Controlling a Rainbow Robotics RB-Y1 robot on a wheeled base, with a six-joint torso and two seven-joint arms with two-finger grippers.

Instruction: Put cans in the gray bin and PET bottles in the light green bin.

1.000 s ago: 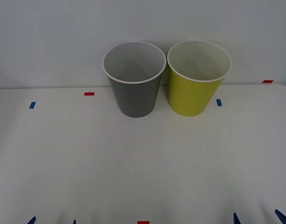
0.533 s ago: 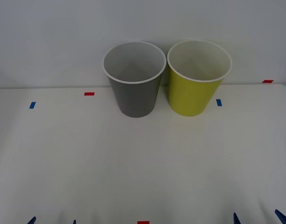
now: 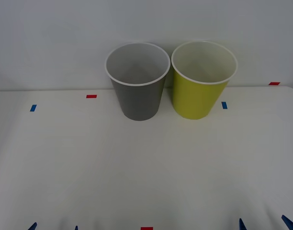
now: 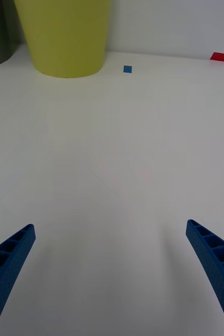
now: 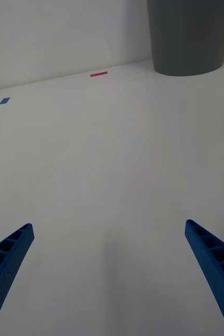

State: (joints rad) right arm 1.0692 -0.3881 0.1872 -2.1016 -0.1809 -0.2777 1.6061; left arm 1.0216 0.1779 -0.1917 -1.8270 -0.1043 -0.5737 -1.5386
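I'm working in what looks like a lab test setup: a plain white table [image 3: 146, 167] against a bare pale wall [image 3: 50, 38], with small red tape marks [image 3: 91, 96] and blue tape marks [image 3: 33, 108] across mid-frame as position markers.
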